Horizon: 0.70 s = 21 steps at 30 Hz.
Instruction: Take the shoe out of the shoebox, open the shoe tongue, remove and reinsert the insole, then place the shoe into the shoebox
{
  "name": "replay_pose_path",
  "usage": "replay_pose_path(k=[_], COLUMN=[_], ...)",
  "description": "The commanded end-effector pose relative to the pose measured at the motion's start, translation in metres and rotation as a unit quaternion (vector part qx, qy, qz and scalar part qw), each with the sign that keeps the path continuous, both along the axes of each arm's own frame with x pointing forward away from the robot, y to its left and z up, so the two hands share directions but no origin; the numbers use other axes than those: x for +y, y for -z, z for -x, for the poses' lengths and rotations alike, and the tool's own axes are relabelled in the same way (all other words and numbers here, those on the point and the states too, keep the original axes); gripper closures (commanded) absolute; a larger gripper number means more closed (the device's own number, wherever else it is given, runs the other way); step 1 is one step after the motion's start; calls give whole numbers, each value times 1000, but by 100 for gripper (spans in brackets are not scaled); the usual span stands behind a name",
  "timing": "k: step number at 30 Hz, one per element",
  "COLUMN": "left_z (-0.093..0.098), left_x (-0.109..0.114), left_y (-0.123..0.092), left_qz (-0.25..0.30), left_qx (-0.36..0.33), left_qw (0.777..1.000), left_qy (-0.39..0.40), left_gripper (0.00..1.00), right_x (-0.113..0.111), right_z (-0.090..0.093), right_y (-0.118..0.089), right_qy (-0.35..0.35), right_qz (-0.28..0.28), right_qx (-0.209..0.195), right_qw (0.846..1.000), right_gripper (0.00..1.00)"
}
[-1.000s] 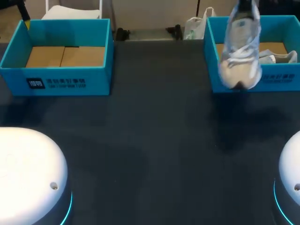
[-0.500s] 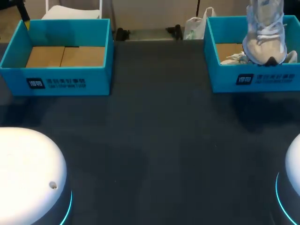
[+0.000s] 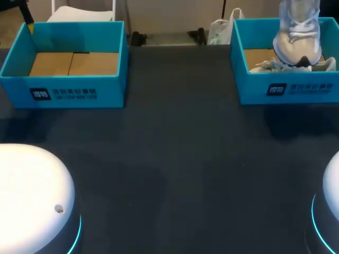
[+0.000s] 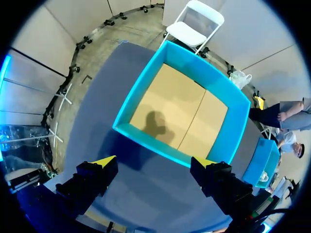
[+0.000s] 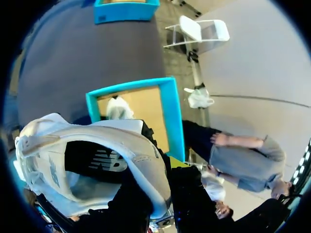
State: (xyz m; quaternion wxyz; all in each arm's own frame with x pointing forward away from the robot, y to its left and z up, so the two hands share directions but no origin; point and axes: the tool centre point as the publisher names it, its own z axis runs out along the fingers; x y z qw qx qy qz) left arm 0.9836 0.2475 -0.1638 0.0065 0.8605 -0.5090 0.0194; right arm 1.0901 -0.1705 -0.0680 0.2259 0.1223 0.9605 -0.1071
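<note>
A white shoe (image 3: pixel 299 37) hangs toe-down over the right teal shoebox (image 3: pixel 286 87), its toe at about rim height. In the right wrist view my right gripper (image 5: pixel 163 171) is shut on the heel collar of the shoe (image 5: pixel 92 160), one finger inside the opening and one outside. The right shoebox (image 5: pixel 170 111) lies below it. A second white shoe (image 3: pixel 267 66) lies in that box. My right gripper is above the head view's top edge. My left gripper (image 4: pixel 154 162) stands open and empty, high over the near wall of the left shoebox (image 4: pixel 146 141).
The left shoebox (image 3: pixel 63 92) at the far left shows only its brown cardboard floor. The white bases of my arms (image 3: pixel 32 196) sit at the near corners of the dark table (image 3: pixel 175 159).
The right arm has carried the shoe from in front of the right shoebox back and to the right, so it now hangs over the box. The left gripper has stayed open.
</note>
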Motion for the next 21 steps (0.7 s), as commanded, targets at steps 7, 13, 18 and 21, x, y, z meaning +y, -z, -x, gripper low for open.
replay_pose_path(k=[7, 13, 18, 21], left_z=[2, 2, 2, 2], left_x=[0, 0, 0, 0], left_y=[0, 0, 0, 0], left_qz=[-1, -1, -1, -1], left_qx=[-1, -1, -1, -1], left_qw=[1000, 1000, 1000, 1000], left_qy=[-1, -1, -1, -1], left_gripper=[0, 0, 0, 0], right_x=[-49, -65, -82, -102], right_z=[-80, -99, -105, -114], right_y=[11, 22, 23, 18], right_qy=[-7, -11, 13, 101], right_qz=[16, 22, -2, -29], right_qx=[20, 40, 33, 29], right_qw=[1000, 999, 999, 994], right_gripper=[100, 100, 100, 100])
